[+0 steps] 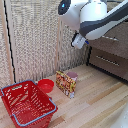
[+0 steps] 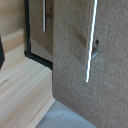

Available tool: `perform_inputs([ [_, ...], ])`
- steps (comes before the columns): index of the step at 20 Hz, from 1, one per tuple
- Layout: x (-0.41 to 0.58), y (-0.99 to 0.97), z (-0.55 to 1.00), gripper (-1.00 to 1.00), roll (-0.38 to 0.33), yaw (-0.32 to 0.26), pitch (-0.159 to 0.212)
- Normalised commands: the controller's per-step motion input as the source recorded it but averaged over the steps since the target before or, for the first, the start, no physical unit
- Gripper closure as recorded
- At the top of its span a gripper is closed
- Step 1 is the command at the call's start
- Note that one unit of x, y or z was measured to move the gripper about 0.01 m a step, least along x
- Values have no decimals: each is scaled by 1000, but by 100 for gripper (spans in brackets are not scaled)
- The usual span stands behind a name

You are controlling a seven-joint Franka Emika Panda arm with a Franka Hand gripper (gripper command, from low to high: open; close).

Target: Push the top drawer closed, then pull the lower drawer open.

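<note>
We see the dark cabinet [image 1: 116, 50] at the exterior view's right edge; the top drawer [image 1: 111, 42] sits partly behind the white arm [image 1: 92, 17], the lower drawer [image 1: 109, 62] beneath it. On the wooden floor [image 1: 95, 100] stand a red basket [image 1: 27, 102], a red bowl [image 1: 46, 85] and a printed box [image 1: 65, 83] whose writing we cannot read. Close up, one drawer front [image 2: 75, 60] shows its silver handle [image 2: 91, 42]. We cannot tell the pincer's state.

Even, soft, bright lighting in both views; no hard shadows fall on the wooden floor [image 1: 95, 95]. Both pictures are coarse and low in detail. The white arm [image 1: 92, 17] is blurred. In the wrist view the silver bar handle [image 2: 90, 42] glares white, and edges are soft.
</note>
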Motion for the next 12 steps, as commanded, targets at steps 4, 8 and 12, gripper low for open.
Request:
perform_inputs([
  [4,0,-471,62,-100,-126,-69,-147],
  [8,0,-497,6,-100,-69,-10,-92],
  [12,1,-549,0,-100,-66,0,-9],
])
